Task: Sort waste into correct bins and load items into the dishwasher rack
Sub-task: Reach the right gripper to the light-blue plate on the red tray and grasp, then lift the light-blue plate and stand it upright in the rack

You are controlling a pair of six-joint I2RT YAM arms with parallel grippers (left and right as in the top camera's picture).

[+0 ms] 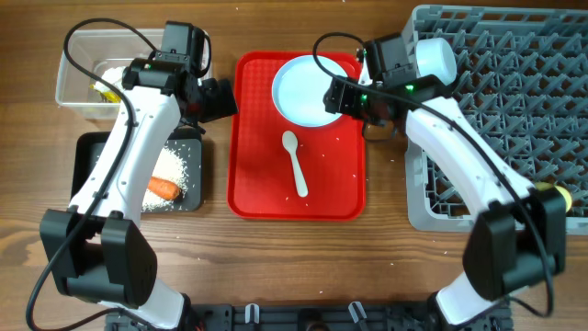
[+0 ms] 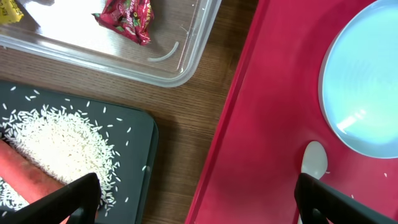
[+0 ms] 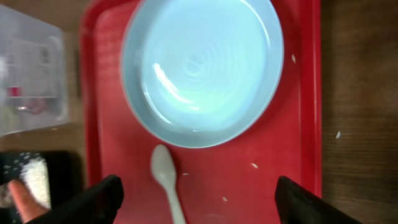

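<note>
From overhead, the left gripper (image 1: 223,97) hangs at the left rim of the red tray (image 1: 257,179). The clear tub (image 1: 73,81) sits behind it and the black tray (image 1: 90,147), holding rice (image 1: 181,168) and a carrot (image 1: 163,188), lies just beside its arm. The right gripper (image 1: 335,95) is at the right edge of the plate (image 1: 305,89). The white spoon (image 1: 296,164) lies on the tray a little nearer the robot, and the dishwasher rack (image 1: 514,119) is on the gripper's far side.

In the left wrist view, the left gripper (image 2: 205,205) is spread wide and holds nothing. Bare table (image 2: 180,124) and the red tray's rim lie between its fingers (image 2: 78,196). Rice and the carrot lie by the left finger, and the spoon bowl (image 2: 314,162) lies by the right one. Ahead, a snack wrapper (image 2: 127,15) lies in the tub.

In the right wrist view, the right gripper (image 3: 205,205) is likewise spread and empty. The plate (image 3: 202,68) is straight ahead and the spoon (image 3: 166,180) lies between the fingers (image 3: 99,199), nearer the left one. Stray rice grains dot the red tray.
</note>
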